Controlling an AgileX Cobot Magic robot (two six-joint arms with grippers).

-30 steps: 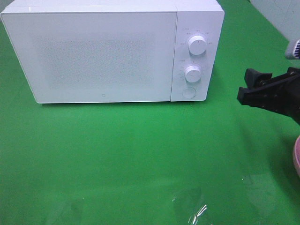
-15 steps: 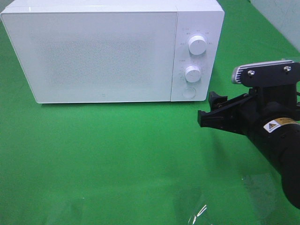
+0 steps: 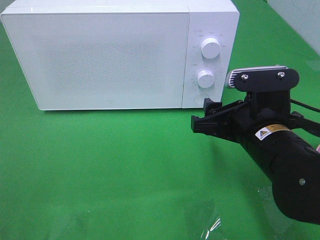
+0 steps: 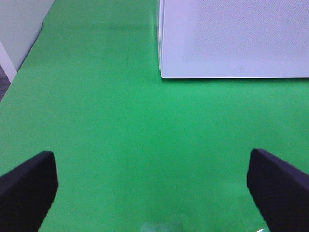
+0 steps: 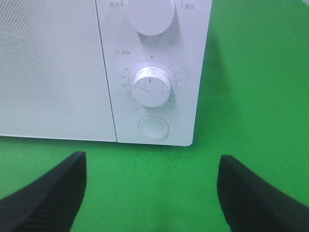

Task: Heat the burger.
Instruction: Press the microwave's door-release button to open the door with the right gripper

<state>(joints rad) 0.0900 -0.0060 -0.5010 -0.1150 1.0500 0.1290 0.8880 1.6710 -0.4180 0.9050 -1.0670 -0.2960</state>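
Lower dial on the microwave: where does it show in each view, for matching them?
Exterior high: the lower dial sits on the microwave's control panel, right of centre, below the upper dial.
Left wrist: not in view; only a corner of the door shows.
Right wrist: mid-picture, above the round button.
Shared landmark: the white door, in all three views.
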